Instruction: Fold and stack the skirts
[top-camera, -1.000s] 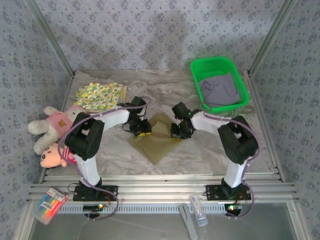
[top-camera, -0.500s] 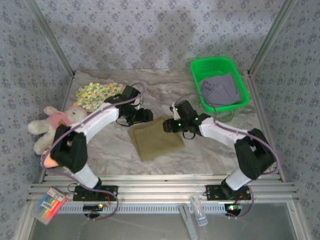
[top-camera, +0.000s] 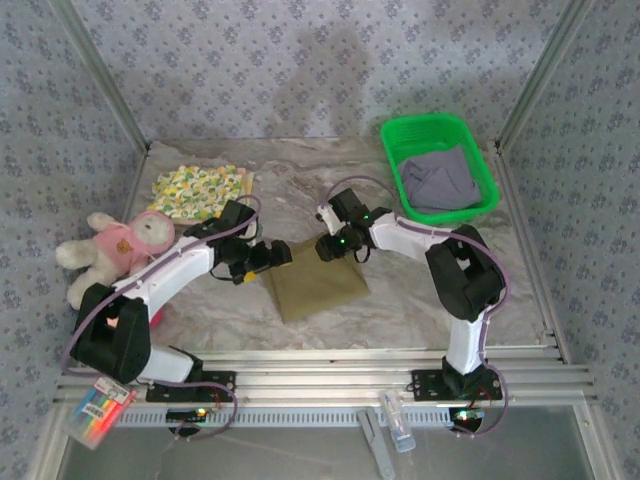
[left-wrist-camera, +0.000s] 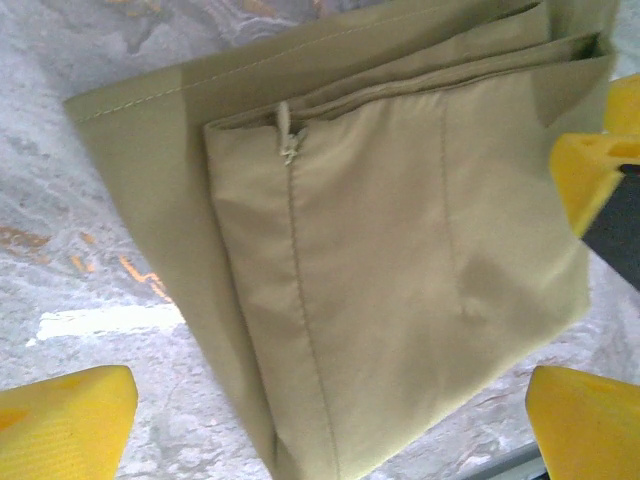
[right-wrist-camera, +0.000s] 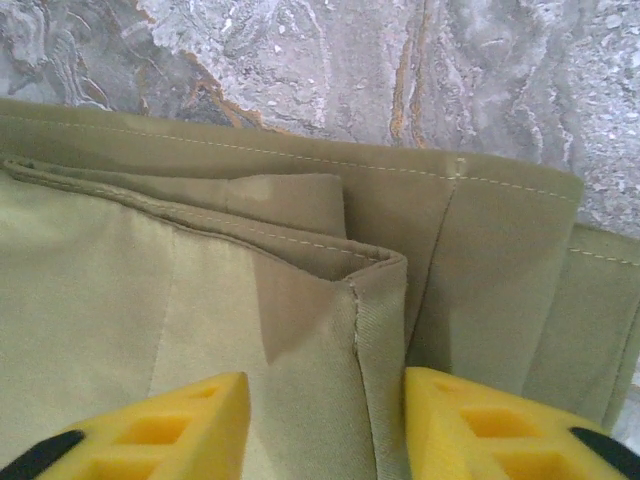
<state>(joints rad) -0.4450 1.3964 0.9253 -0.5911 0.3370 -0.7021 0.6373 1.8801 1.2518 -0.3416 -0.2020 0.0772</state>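
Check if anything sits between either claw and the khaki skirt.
Nothing visible does. The left claw hangs open right over the khaki skirt at its left side. The right claw is over its far folded edge, fingers apart. Only cloth and bare table lie beneath them.

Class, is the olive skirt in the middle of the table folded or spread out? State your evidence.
Folded. The olive skirt lies as a compact rectangle, and both wrist views show stacked layers with stepped edges.

Left arm (top-camera: 175, 262) angled inward, left fingers (left-wrist-camera: 62, 425) spread wide, right arm (top-camera: 405, 233) bent inward, right fingers (right-wrist-camera: 165, 430) partly apart
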